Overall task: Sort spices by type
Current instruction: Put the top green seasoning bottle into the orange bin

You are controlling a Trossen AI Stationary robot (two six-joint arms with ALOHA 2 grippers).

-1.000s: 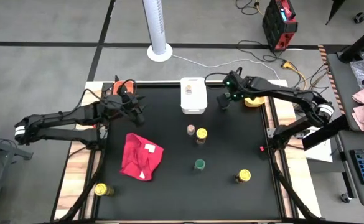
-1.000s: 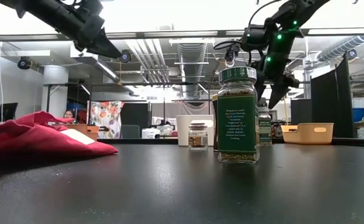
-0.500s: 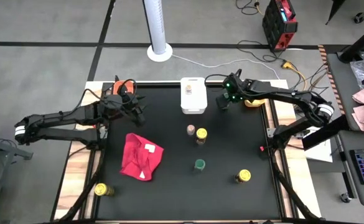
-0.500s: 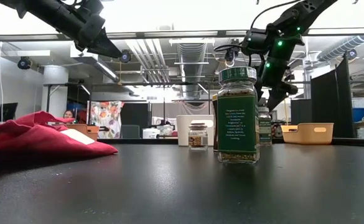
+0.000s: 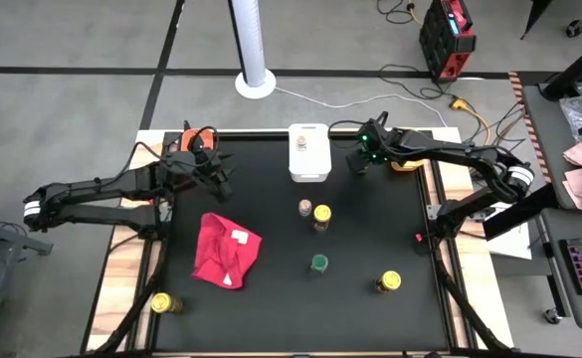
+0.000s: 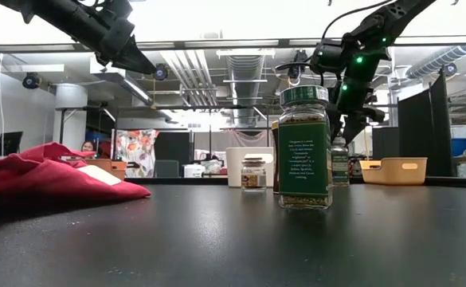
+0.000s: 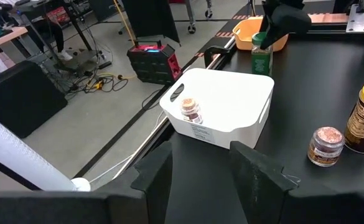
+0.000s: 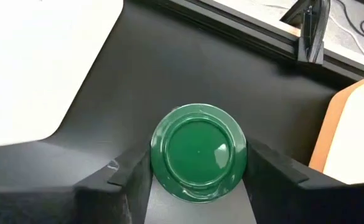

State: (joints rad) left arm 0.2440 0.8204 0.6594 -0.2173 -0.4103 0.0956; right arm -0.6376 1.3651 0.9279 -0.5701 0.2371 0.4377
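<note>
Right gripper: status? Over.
Right gripper shut on green-lid jar, between white bin and orange bin. Left gripper open, idle by red cloth. Nothing in the way.

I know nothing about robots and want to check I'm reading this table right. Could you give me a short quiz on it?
1. True or false: the white bin holds a green-lidded jar.
2. The right tool is at: A, a yellow-lidded jar; B, the green-lidded jar beside the orange bin; C, nothing at all.
3. Fill in: the cloth on the table is ___.

Key
1. False: it holds a pink-lidded jar.
2. B.
3. Red.
</note>
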